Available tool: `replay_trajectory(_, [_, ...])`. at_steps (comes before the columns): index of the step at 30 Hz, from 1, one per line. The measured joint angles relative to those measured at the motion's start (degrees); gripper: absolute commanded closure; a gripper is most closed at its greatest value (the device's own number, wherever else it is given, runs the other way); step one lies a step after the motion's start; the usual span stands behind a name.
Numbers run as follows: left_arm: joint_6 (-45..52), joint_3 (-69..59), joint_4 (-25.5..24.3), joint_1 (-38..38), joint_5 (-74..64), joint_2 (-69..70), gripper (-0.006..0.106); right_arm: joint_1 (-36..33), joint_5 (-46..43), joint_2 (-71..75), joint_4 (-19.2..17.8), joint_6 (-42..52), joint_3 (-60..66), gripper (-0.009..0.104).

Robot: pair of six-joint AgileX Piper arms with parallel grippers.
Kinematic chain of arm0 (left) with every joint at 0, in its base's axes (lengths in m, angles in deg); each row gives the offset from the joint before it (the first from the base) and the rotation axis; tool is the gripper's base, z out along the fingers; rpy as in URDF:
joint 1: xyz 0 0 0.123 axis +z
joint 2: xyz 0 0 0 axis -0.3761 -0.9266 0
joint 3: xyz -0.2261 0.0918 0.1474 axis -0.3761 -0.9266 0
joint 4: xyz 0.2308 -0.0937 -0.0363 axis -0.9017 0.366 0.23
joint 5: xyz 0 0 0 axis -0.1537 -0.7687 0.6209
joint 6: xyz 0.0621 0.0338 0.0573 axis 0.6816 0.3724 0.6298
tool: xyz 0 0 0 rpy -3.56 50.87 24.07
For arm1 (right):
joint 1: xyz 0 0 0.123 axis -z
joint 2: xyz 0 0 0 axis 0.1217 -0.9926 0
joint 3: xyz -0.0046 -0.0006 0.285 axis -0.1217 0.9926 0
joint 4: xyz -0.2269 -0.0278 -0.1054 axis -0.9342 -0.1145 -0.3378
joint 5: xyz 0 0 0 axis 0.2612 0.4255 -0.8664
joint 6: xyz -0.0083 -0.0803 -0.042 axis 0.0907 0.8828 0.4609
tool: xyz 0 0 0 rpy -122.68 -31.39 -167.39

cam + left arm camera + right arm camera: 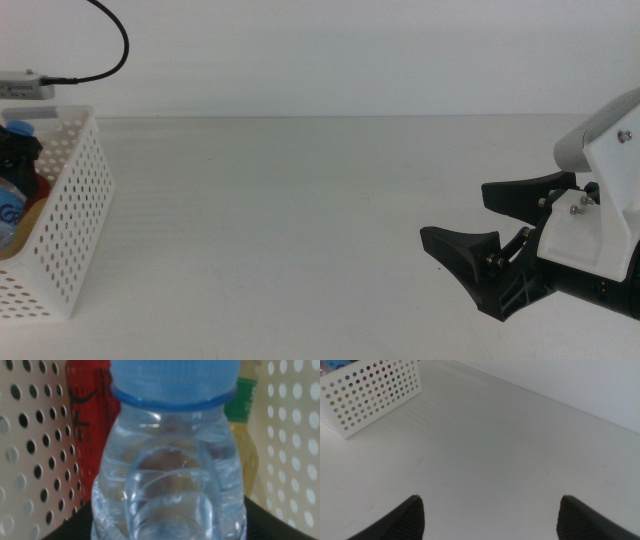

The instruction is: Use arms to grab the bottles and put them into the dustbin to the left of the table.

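At the tabletop's (300, 220) left edge, I am holding my left gripper (18, 150) down inside the white basket (75, 240), with the water bottle (170, 460) filling its wrist view. The dark jaws are flanking the bottle's upper body, but I cannot tell whether they are clamped on it or already let go. The red can (87, 420) and the bottle of yellow liquid (245, 435) are standing just behind the water bottle, inside the perforated walls, so all three drinks appear to be in the basket. My right gripper (500, 235) is waiting over the right side of the tabletop, jaws spread wide and holding nothing. The risk from here, as I judge it, is in the exit: if I am lifting away while the jaws are gripping or snagging the bottle, it could be dragged back out, or knock its close-packed neighbours over.
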Motion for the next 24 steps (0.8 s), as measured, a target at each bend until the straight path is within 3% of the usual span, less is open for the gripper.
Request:
replay_trajectory(6, [0.1,0.0,-1.1,0.0,1.4,-0.1,0.012,0.0,0.0,0.0,0.0,0.0,0.0,0.018])
replay_trajectory(14, [-2.1,3.3,-2.6,-1.2,-2.6,-0.1,0.011,0.0,0.0,0.0,0.0,0.0,0.0,0.018])
replay_trajectory(24, [-8.9,6.2,-1.5,-7.8,-3.3,8.4,0.012,0.0,0.0,0.0,0.0,0.0,0.0,0.018])
